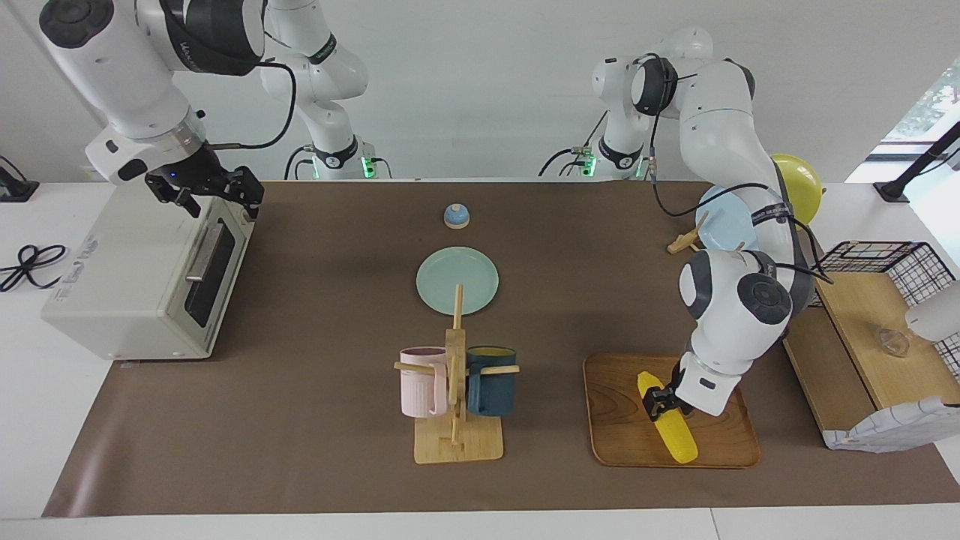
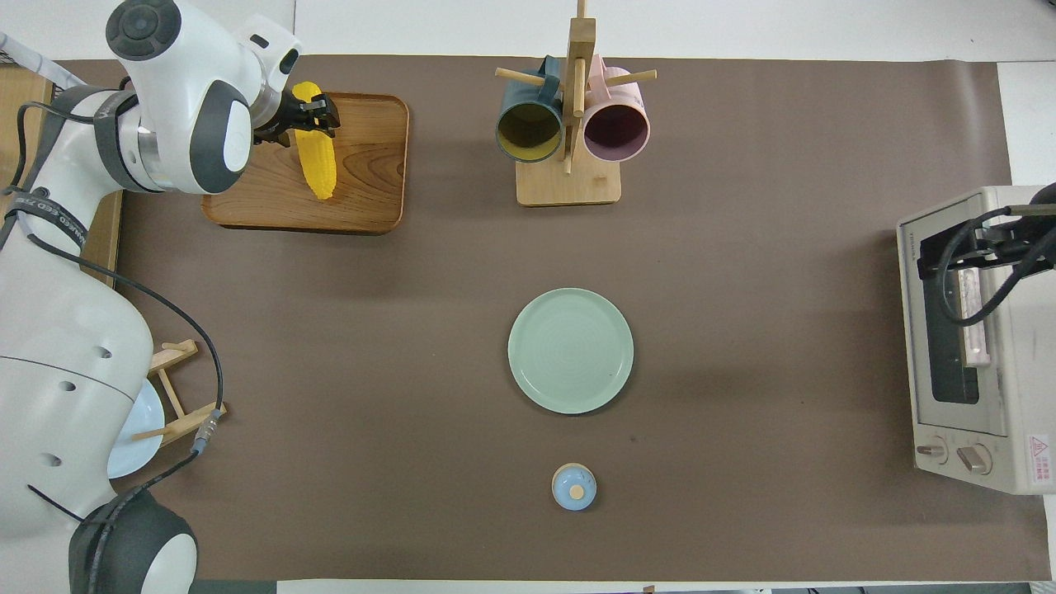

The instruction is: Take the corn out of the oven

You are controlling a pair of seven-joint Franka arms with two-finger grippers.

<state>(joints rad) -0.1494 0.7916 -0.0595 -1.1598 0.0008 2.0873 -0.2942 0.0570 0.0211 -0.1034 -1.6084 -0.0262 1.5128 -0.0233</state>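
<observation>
Corn (image 1: 667,418) lies on tray (image 1: 619,427)

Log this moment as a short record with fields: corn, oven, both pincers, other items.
corn: lying on the wooden tray
oven: door shut, at the right arm's end of the table
left pincer: down at the corn, around its upper part
right pincer: open, over the oven's top front edge
other items: green plate, mug rack, small blue lid

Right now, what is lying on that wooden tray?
A yellow corn lies crosswise on the wooden tray. The left pincer sits at the cob's upper part, covering part of it. Nothing else shows on the tray.
</observation>
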